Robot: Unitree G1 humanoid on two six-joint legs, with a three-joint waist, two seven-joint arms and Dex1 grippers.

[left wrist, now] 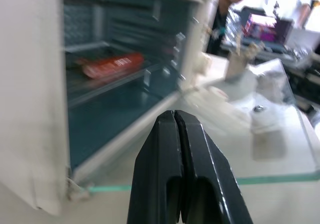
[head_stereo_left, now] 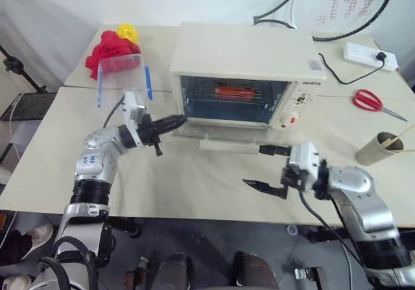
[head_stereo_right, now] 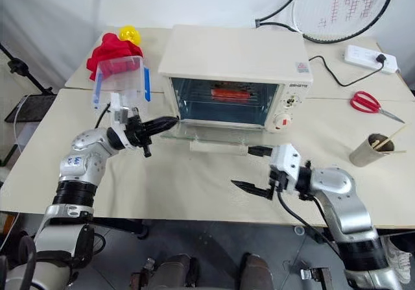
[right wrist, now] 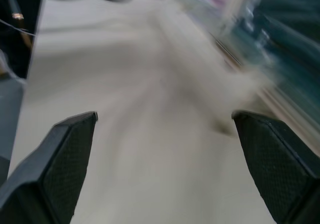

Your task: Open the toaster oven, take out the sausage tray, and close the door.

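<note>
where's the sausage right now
The sausage lies inside the open toaster oven, on its rack behind the lowered door, ahead of the left gripper.

Not much lettering turned up. The toaster oven (head_stereo_left: 241,69) carried a short dark brand word at the top of its control panel (head_stereo_left: 312,82), too small to make out. A small red-and-white sticker (head_stereo_right: 301,66) sat on the oven's top near its front right corner, its print unreadable. The left arm's upper shell (head_stereo_left: 94,159) bore small blue markings that couldn't be read either. In the left wrist view, pale print ran along the red sausage (left wrist: 112,65), blurred beyond reading.
</note>
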